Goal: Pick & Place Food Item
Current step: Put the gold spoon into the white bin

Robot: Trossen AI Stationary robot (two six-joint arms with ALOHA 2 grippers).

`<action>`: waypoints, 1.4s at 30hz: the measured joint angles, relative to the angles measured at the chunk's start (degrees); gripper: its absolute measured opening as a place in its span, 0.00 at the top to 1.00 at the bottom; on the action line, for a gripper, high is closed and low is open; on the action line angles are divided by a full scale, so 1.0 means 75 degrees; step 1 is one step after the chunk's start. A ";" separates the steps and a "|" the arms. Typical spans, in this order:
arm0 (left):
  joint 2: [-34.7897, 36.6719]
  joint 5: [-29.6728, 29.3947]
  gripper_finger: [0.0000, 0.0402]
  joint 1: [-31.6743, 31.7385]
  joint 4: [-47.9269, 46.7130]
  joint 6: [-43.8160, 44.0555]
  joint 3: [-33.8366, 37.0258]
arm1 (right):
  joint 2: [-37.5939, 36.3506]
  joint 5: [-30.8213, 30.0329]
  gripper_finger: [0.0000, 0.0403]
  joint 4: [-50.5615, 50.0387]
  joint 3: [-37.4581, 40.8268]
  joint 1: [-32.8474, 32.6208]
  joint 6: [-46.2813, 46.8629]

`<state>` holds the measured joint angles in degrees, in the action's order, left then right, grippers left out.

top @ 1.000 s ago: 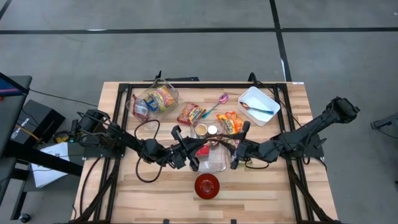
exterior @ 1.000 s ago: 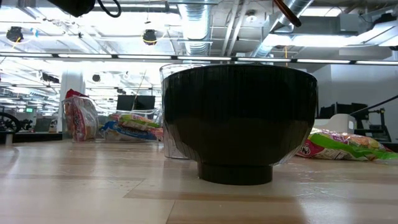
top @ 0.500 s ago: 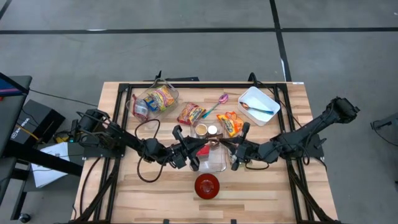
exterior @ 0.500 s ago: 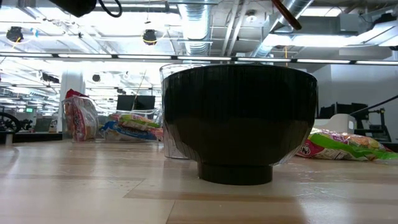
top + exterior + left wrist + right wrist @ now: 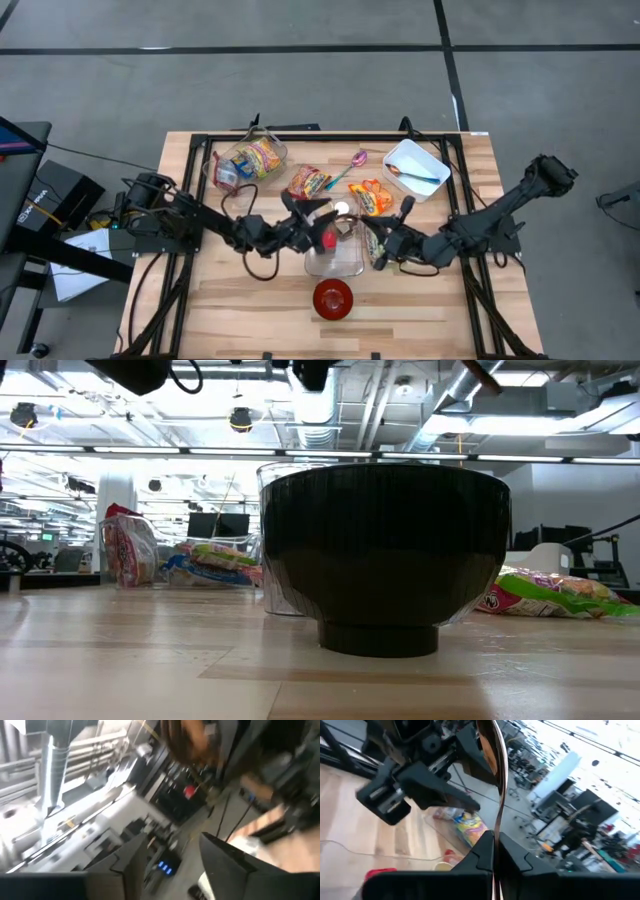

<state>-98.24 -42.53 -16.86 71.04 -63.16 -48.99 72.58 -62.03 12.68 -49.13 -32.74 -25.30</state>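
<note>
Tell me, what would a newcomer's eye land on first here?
Probably the two dark arms meeting over the middle of the wooden table, above a clear tub. The right gripper has its jaws shut on a thin copper-coloured spoon, while the left gripper sits just across from it. Up close in the low view, a big dark bowl fills the picture; from above it shows red inside, at the table's front edge.

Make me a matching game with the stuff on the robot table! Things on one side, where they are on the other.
Things:
1. red bowl
2. white tray
3. pink spoon
4. clear tub

Places:
A. far right corner of the table
B. between the two arms
C. near edge, in the middle
D. far side, left of the white tray

Pairs: 1-C, 2-A, 3-D, 4-B
</note>
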 joint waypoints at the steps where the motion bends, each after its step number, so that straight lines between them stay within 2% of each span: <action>1: 0.0000 -0.0182 0.55 0.0019 -0.0031 -0.0153 0.0000 | 0.0000 -0.0160 1.00 -0.0128 -0.0063 -0.0061 0.0000; 7: 0.0164 -0.1543 0.48 -0.0047 -0.0095 -0.1326 0.0003 | -0.0109 -0.0962 1.00 -0.0930 -0.0203 -0.0409 0.0149; 12: 0.0501 -0.2503 0.47 -0.0202 -0.0055 -0.2086 0.0124 | -0.0670 -0.0960 1.00 -0.2570 -0.0203 -0.0346 0.1392; 20: 0.2134 -0.2598 0.48 -0.0439 -0.0050 -0.1698 0.1346 | -0.1649 -0.0479 1.00 -0.6166 -0.0200 0.0351 0.4410; 24: 0.3136 -0.2303 0.48 -0.0502 -0.0043 -0.1006 0.2068 | -0.1756 -0.0409 1.00 -0.7306 -0.0187 0.0825 0.5311; 27: 0.3839 -0.1717 0.48 -0.0499 -0.0126 -0.0320 0.2599 | -0.1796 -0.0202 1.00 -0.7439 -0.0010 0.1209 0.5429; 33: 0.4962 -0.0358 0.49 -0.0490 -0.1074 0.1114 0.3123 | -0.1787 0.0400 1.00 -0.7491 0.0404 0.2011 0.4729; 37: 0.5345 0.0155 0.49 -0.0489 -0.1912 0.1978 0.3136 | -0.1787 0.0514 1.00 -0.7459 0.0729 0.2601 0.4284; 42: 0.5397 0.0565 0.50 -0.0487 -0.2264 0.2725 0.3136 | -0.1797 0.0556 1.00 -0.7214 0.1108 0.3586 0.3750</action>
<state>-57.76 -38.29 -20.51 54.06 -42.73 -25.47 59.10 -57.86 -41.42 -40.82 -5.85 2.83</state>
